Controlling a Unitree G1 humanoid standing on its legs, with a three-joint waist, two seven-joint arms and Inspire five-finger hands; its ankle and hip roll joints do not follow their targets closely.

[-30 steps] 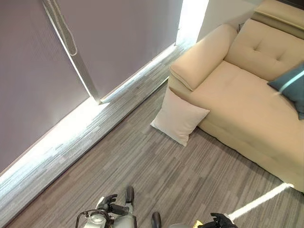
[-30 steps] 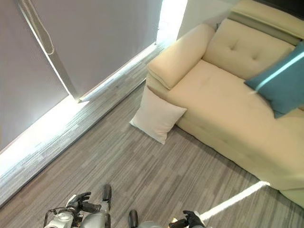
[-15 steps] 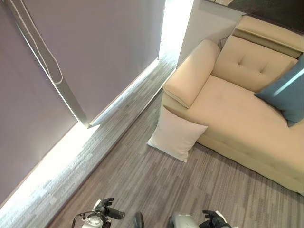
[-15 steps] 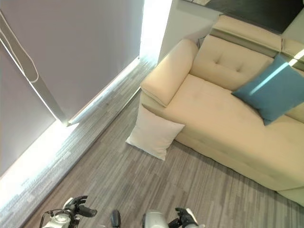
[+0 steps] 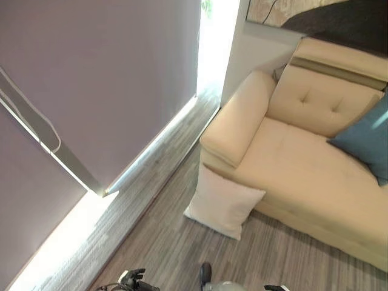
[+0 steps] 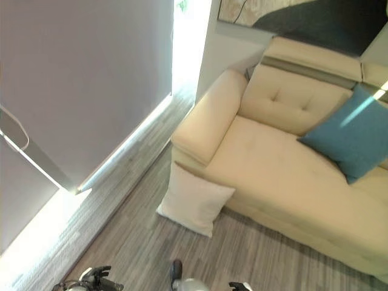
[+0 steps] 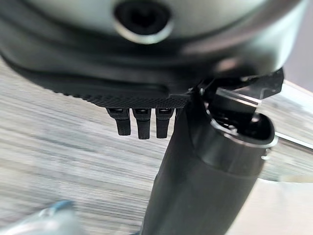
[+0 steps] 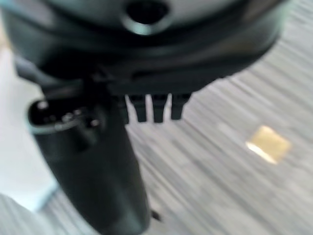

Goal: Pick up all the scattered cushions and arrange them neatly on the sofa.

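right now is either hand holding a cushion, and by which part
Nothing is held. The left hand and right hand hang with straight fingers over the grey wood floor. The cream square cushion leans untouched against the beige sofa.

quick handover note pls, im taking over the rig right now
Left hand: open, holding nothing, over bare floor.
Right hand: open, holding nothing, over bare floor.
White cushion: on the floor, leaning against the front of the sofa below its armrest.
Teal cushion: on the sofa seat, propped against the backrest.
Done: nothing picked up yet.
Left: lift the white cushion onto the sofa and set it neatly by the teal one.
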